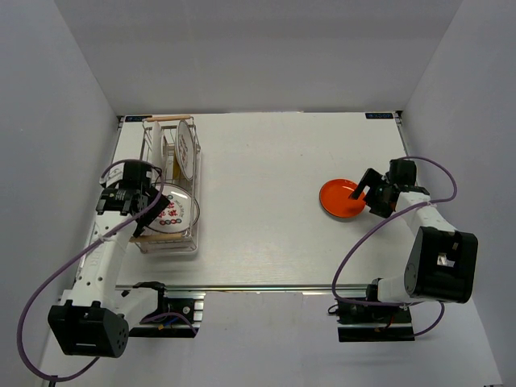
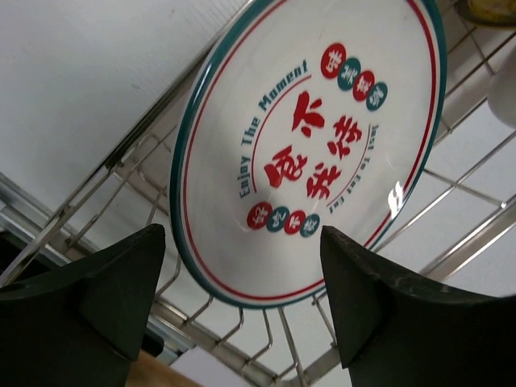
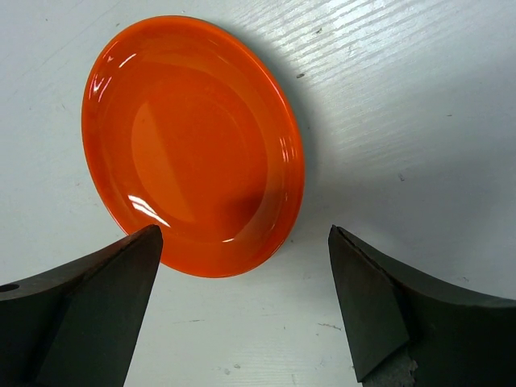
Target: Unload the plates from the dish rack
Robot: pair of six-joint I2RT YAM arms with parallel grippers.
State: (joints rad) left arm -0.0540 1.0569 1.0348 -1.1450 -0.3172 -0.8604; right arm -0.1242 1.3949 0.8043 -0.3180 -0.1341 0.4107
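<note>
The silver wire dish rack (image 1: 192, 168) stands at the table's left. A white plate with teal-red rings (image 1: 172, 212) leans in its near end, and fills the left wrist view (image 2: 322, 137). A white plate with red-green marks (image 1: 185, 150) stands upright further back, with a yellowish plate (image 1: 169, 165) beside it. My left gripper (image 1: 145, 208) is open just over the near plate's edge, jaws wide and empty. The orange-red plate (image 1: 341, 198) lies flat on the table at the right, also in the right wrist view (image 3: 193, 145). My right gripper (image 1: 364, 196) is open beside its right rim, not touching it.
The rack has a wooden handle (image 1: 167, 118) at each end. White walls enclose the table on three sides. A metal rail (image 1: 266, 286) runs along the near edge. Rack wires (image 2: 234, 322) run under the left jaws.
</note>
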